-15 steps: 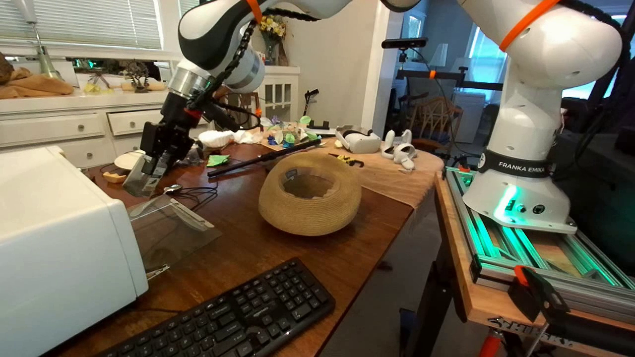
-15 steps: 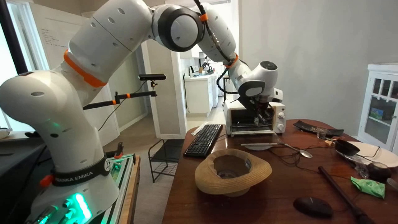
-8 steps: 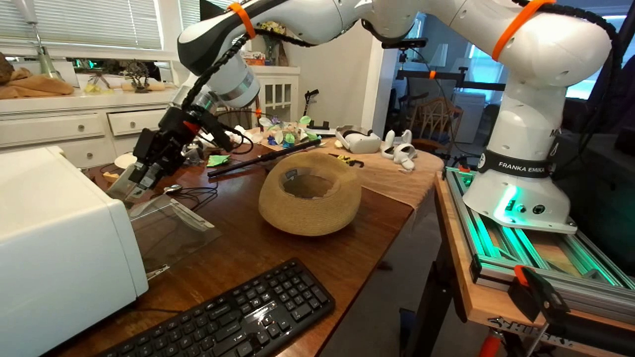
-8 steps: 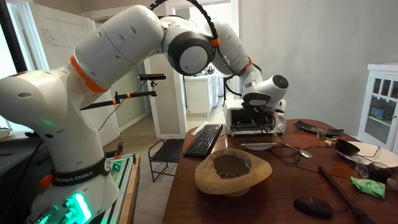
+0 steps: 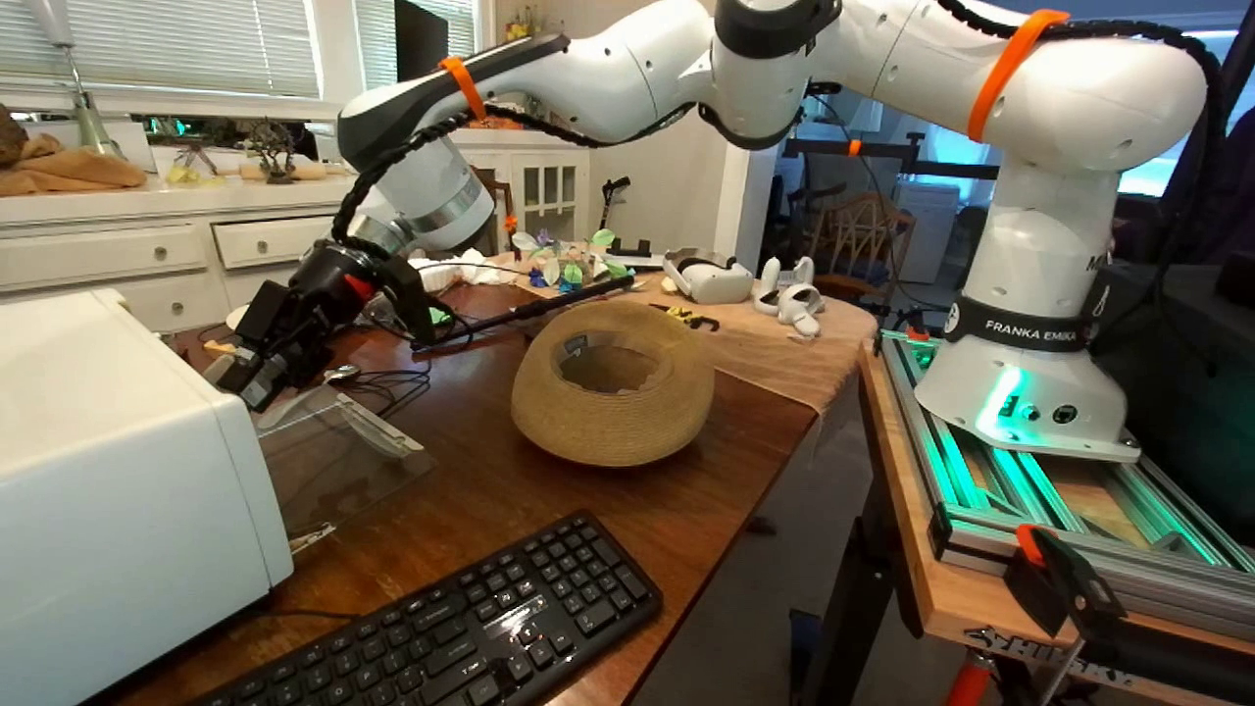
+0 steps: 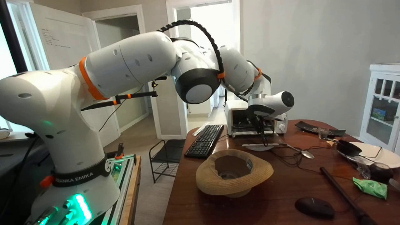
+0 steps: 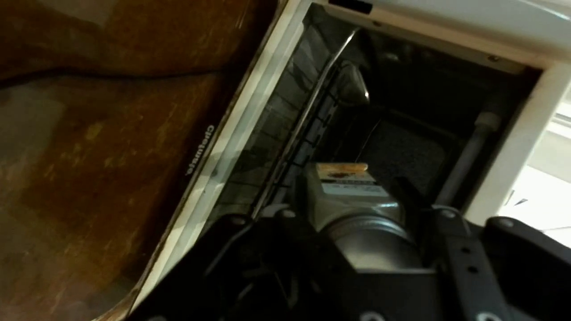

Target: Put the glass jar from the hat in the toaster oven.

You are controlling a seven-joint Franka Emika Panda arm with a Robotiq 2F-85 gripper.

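Observation:
My gripper (image 7: 357, 196) is shut on the glass jar (image 7: 352, 191), with a finger on each side of it. The jar has a silver lid facing the wrist and a label at its far end, which points into the dark mouth of the white toaster oven (image 5: 127, 480). How deep it reaches is hard to judge. In an exterior view the oven's corner hides most of the jar. The oven's glass door (image 5: 343, 480) hangs open, lowered in front. A tan straw hat (image 6: 218, 184) lies crown down on the table, in both exterior views; no jar shows in its hollow.
Inside the oven are a wire rack (image 7: 308, 107) and a shiny metal piece (image 7: 352, 84). A keyboard (image 5: 471, 628) lies beside the oven. A spoon (image 6: 306, 154), cables, a black rod (image 6: 340, 190) and a mouse (image 6: 314, 207) are spread over the table.
The arm has come down and forward, and the gripper has tilted toward the oven's mouth with the jar. Less of the jar shows past the oven's edge. Hat and oven have stayed put.

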